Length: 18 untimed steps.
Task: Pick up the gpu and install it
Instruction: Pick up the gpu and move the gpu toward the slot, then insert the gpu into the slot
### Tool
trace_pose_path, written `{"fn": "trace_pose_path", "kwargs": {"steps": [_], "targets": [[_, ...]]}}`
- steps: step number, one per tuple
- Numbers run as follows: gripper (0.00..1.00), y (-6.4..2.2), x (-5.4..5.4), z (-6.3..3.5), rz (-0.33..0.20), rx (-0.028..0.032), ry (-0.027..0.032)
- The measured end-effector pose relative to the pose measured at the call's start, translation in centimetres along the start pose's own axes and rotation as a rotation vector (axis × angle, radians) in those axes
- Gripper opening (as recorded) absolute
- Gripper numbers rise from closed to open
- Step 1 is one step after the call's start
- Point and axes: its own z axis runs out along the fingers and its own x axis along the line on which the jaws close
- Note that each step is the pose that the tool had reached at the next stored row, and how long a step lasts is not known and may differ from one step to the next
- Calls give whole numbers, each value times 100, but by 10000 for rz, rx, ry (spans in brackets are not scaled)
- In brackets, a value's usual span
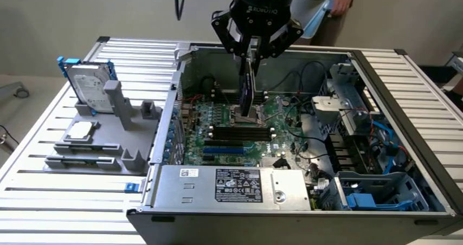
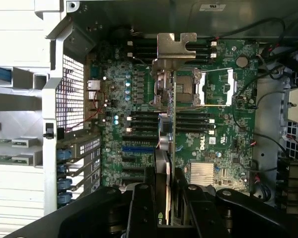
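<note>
My gripper hangs over the open computer case, shut on the gpu. The card hangs on edge below the fingers, above the green motherboard and apart from it. In the wrist view the gpu appears edge-on between the black fingers, with its silver metal bracket at the far end. The gripper clamps the card's near end. A blue expansion slot lies on the motherboard beside the card's line.
A grey fixture on the exterior view's left holds a silver hard drive in a blue frame. The power supply fills the case's front. Cables and a drive cage crowd the right. A person stands behind.
</note>
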Motion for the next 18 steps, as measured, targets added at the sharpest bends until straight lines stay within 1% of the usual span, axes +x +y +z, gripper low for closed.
{"fn": "trace_pose_path", "kwargs": {"steps": [18], "targets": [[26,0,0,0,-38,3,1]]}}
